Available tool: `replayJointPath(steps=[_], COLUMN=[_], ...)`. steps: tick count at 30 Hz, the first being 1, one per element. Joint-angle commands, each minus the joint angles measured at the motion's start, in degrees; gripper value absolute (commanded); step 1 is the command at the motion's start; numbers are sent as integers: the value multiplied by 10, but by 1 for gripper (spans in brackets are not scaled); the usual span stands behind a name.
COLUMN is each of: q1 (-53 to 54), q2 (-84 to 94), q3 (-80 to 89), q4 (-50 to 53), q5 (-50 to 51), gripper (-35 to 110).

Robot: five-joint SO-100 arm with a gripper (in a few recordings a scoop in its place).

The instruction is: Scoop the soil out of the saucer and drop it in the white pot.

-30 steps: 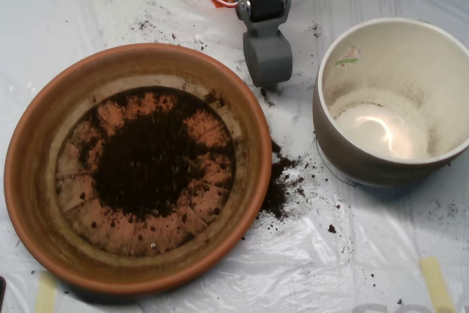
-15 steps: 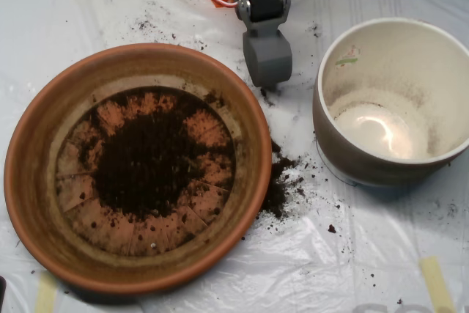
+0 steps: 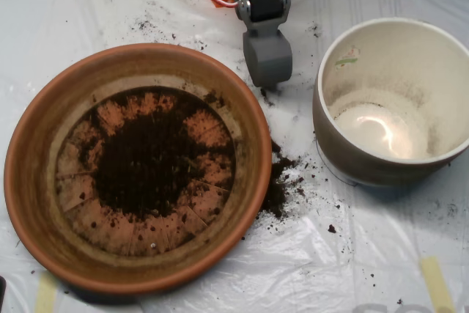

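Hanging at twelve o'clock, the grey scoop (image 3: pixel 267 60) pointed down between the saucer (image 3: pixel 44 130) and the pot (image 3: pixel 333 144), its two halves looking pressed together, holding nothing visible. Dark soil (image 3: pixel 146 163) filled the saucer's middle at nine o'clock. More soil had spilled on the white sheet (image 3: pixel 366 254) just beside the saucer's three-o'clock rim. The pot stood at three o'clock.

You have a white plastic sheet (image 3: pixel 146 5) covering the table, wrinkled, with yellowish tape strips (image 3: pixel 436 280) at its edges near the top and bottom of the frame.
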Motion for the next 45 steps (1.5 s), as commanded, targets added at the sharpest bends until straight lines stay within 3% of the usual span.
replayJointPath(steps=[1,28,33,41,45], q1=[-1,5,-6,7,65], q2=[44,44,44,44,15], q3=[-4,-33,-90,-84,-124], q4=[-2,4,45,-24,-47], q5=[-4,1,-6,-35,8], gripper=[0,0,5,19,26])
